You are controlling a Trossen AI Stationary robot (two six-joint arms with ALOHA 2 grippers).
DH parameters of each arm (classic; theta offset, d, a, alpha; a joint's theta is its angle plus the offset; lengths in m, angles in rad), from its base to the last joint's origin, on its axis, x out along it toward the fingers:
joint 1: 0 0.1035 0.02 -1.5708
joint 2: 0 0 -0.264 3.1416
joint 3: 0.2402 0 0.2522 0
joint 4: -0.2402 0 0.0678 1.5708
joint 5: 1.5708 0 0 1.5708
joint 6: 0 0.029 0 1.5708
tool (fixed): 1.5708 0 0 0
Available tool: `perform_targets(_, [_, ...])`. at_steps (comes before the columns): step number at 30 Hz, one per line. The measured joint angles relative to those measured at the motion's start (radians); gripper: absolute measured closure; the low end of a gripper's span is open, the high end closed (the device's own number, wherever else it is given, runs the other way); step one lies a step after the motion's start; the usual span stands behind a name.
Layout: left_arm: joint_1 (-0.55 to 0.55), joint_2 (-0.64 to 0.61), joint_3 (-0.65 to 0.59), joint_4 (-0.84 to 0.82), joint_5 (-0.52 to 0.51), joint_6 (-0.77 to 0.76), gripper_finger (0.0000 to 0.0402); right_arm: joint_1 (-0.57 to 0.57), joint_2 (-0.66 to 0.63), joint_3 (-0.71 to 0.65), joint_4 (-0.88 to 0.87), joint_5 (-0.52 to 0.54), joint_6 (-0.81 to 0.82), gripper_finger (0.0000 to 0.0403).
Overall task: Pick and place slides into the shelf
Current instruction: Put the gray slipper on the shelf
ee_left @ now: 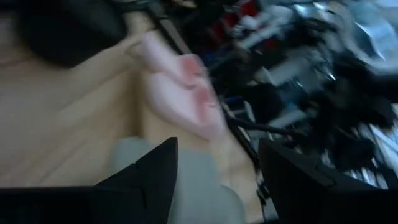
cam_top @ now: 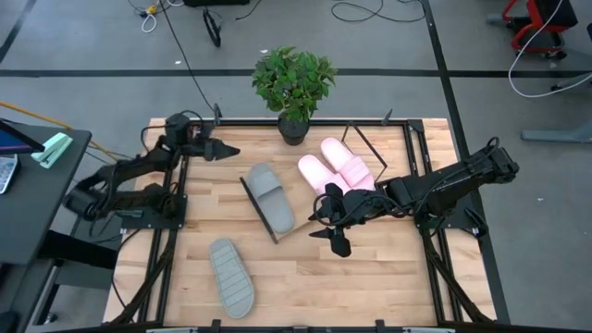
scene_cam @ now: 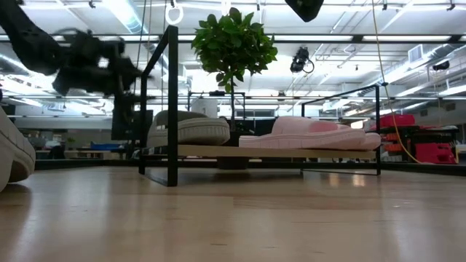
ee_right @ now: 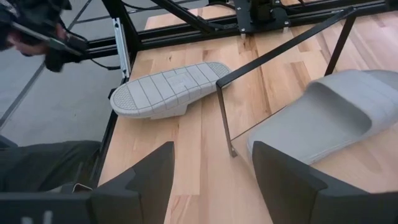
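Observation:
The shelf (scene_cam: 240,151), a slanted board on a black wire frame (ee_right: 261,59), stands mid-table. On it a pale pink pair of slides (cam_top: 335,166) lies at the right, and one grey slide (cam_top: 270,196) lies strap up at the left. A second grey slide (cam_top: 229,276) rests sole up on the tabletop near the front left. My left gripper (cam_top: 231,150) hovers open at the far left, pointing toward the shelf, with nothing between its fingers. My right gripper (cam_top: 333,239) hangs open above the table, just in front of the shelf, and holds nothing.
A potted plant (cam_top: 294,83) stands at the table's far edge behind the shelf. Black frame rails (cam_top: 171,222) run along the table's left and right sides. Bare tabletop (cam_top: 370,277) lies in front of the shelf, to the right of the overturned slide.

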Motion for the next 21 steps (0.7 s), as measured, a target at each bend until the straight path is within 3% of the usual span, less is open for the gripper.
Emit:
perform_targets(12, [-0.186, -0.505, 0.000, 0.000, 0.036, -0.089, 0.0225, 0.002, 0.000, 0.000, 0.002, -0.020, 0.000, 0.0181])
perform_targets(21, [-0.402, -0.789, 0.000, -0.014, -0.078, -0.133, 0.0245, 0.062, 0.000, 0.000, 0.076, -0.044, -0.044, 0.0181])
